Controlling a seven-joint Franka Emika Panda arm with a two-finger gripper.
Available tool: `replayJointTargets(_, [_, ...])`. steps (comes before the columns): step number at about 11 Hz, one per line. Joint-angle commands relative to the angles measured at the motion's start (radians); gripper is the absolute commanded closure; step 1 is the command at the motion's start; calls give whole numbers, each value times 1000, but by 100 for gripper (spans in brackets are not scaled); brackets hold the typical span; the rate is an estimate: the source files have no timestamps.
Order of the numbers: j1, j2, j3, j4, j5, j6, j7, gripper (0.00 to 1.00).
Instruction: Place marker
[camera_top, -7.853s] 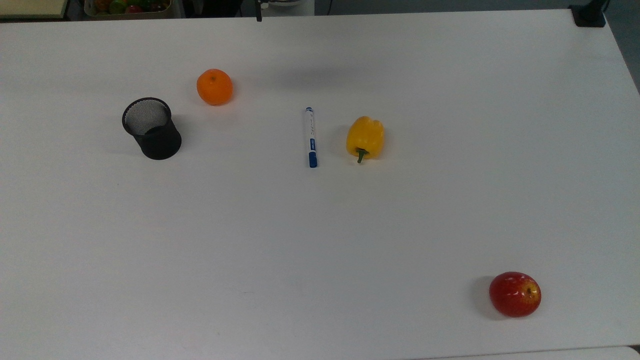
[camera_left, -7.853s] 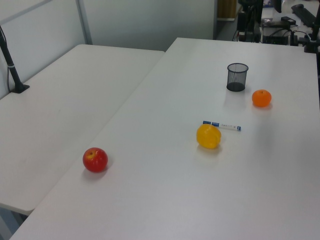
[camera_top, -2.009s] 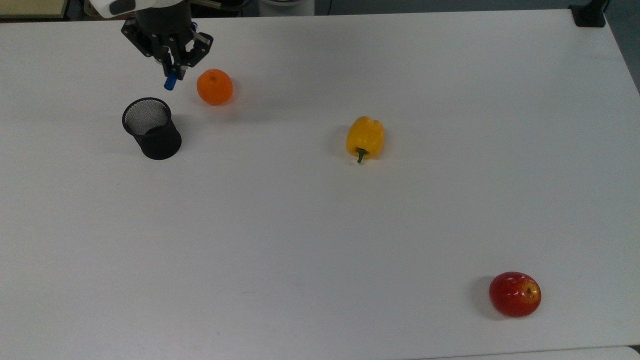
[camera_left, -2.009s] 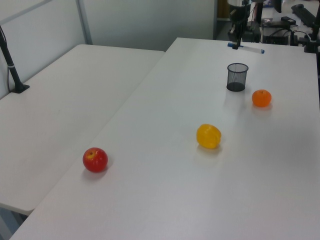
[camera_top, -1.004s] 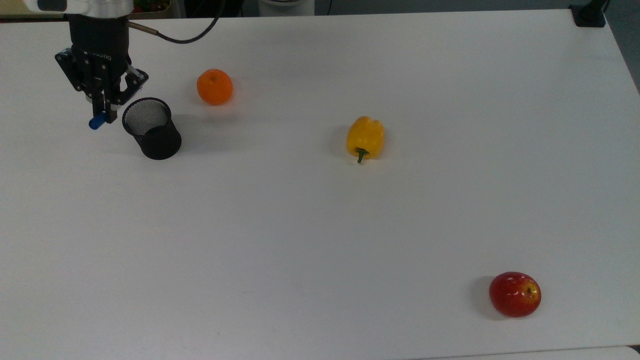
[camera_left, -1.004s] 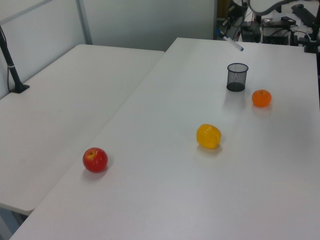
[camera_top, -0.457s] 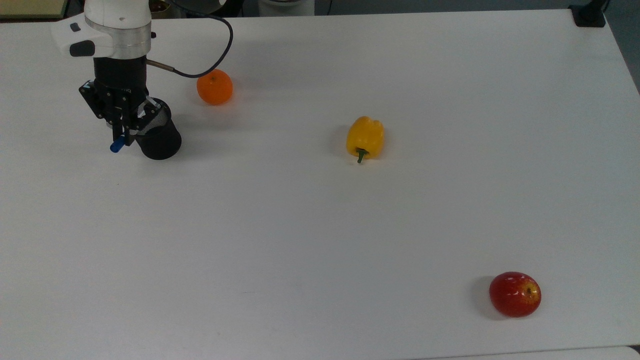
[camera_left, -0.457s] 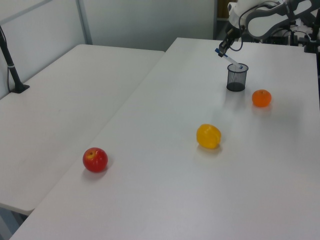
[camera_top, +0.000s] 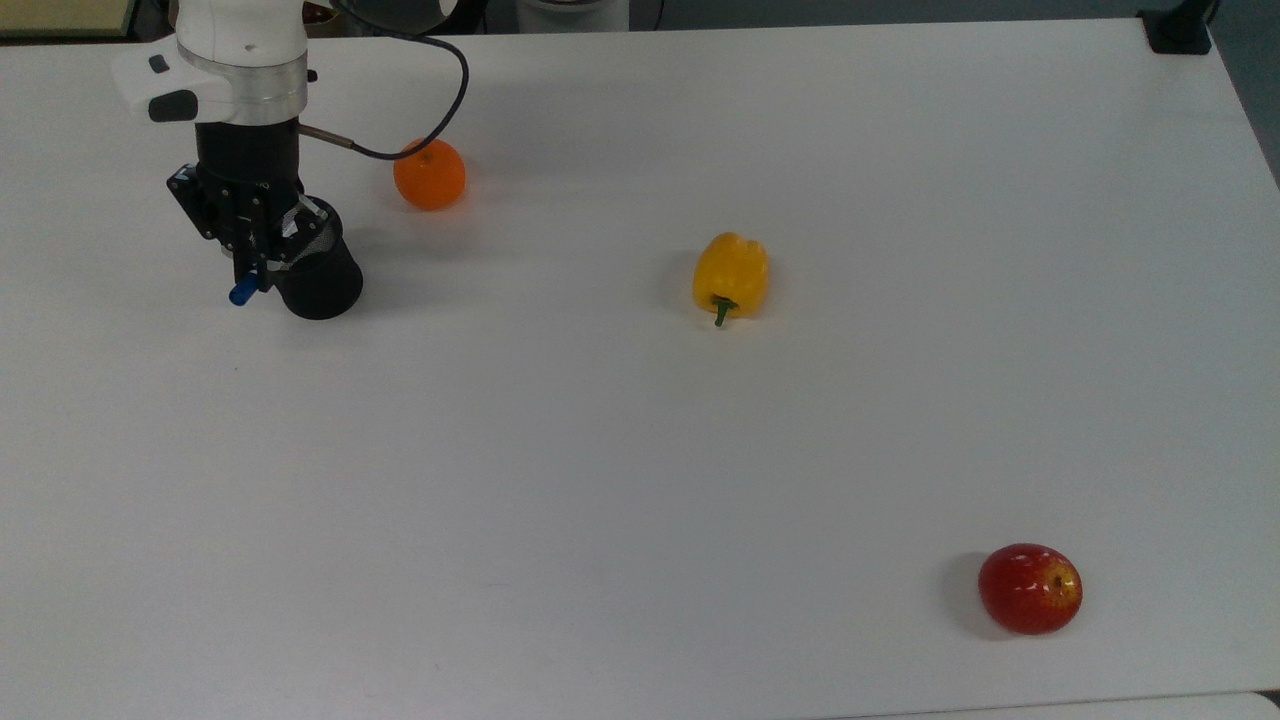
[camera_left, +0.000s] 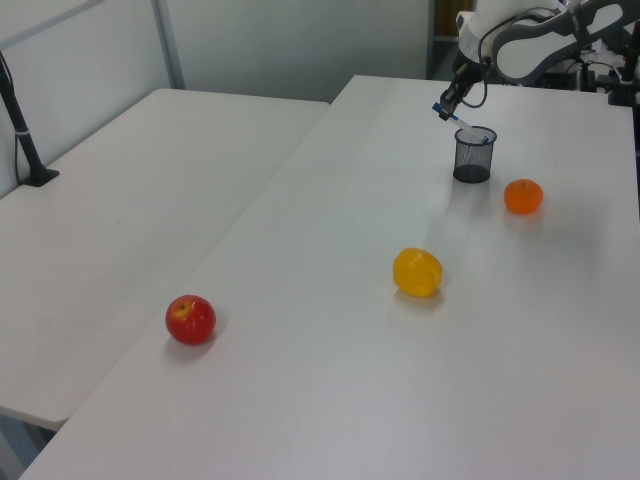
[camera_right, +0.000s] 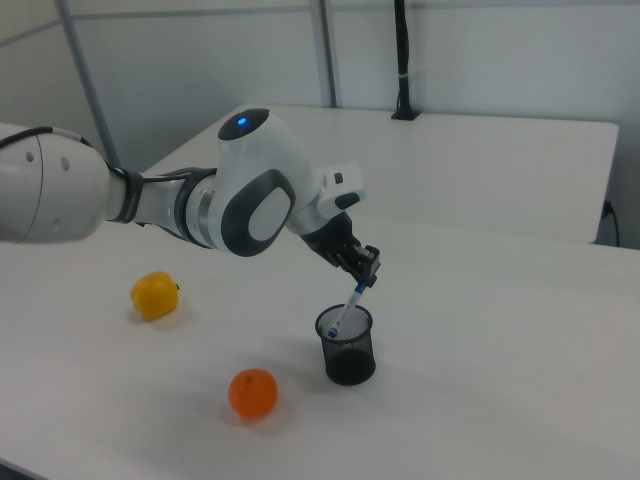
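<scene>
Since half a second ago, the gripper has shifted a little toward the mesh pen cup, and I see the marker's lower tip now inside the cup's rim in the right view. I keep the gripper clenched on the marker, which is tilted, its blue cap sticking out at the top view's left of the cup. The cup stands upright on the white worktop. An orange lies near the cup, a yellow pepper is farther along, and a red apple sits well apart.
</scene>
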Motion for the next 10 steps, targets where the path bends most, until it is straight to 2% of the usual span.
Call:
replayJointTargets(1, [1, -25, -4, -29, -19, 18, -4, 77])
replayJointTargets(2, [1, -28, -4, -29, -19, 16, -4, 65])
replayJointTargets(4, [1, -30, -2, -28, -19, 16, 16, 0])
replayJointTargets(9, [15, -34, 5, -11, -19, 15, 50, 0])
replayJointTargets(10, [36, -37, 8, 3, -19, 2, 52, 0])
